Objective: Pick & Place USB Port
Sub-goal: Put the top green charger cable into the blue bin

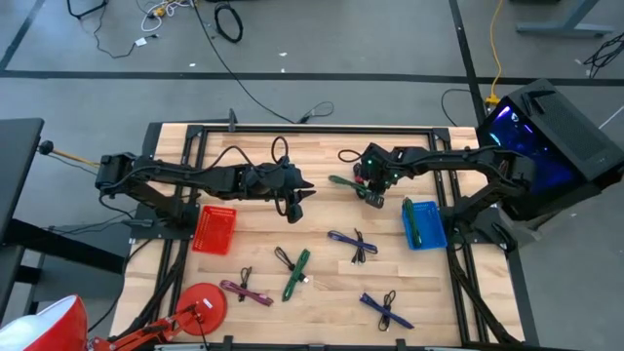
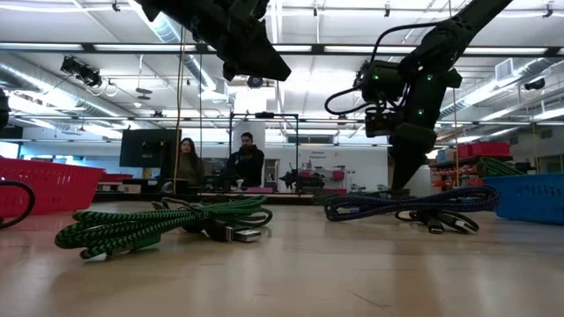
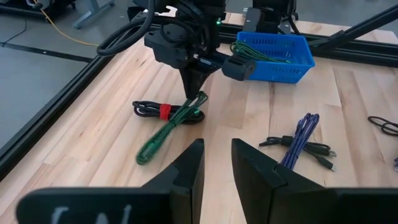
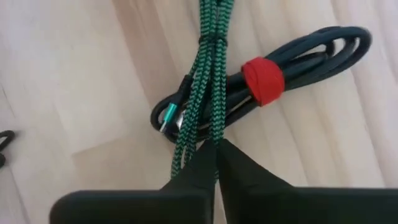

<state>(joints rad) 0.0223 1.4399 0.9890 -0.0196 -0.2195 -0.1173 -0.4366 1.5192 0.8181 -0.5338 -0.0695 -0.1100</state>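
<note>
Right wrist view: right end effector (image 4: 216, 149), pointing down, pinches the green braided cable (image 4: 208, 81) shut.

The green braided cable (image 4: 208, 81) runs off the right wrist view's edge, and the right end effector (image 4: 216, 149) hides its lower stretch. The dark rubber cable bundle with a red strap (image 4: 292, 65) lies partly underneath it.

Non-task items, relative to table (image 1: 322, 302): two seated people (image 2: 216, 163) beyond its far edge; lit computer case (image 1: 546, 136) off the right corner; black floor cable (image 1: 229, 21) behind.
</note>
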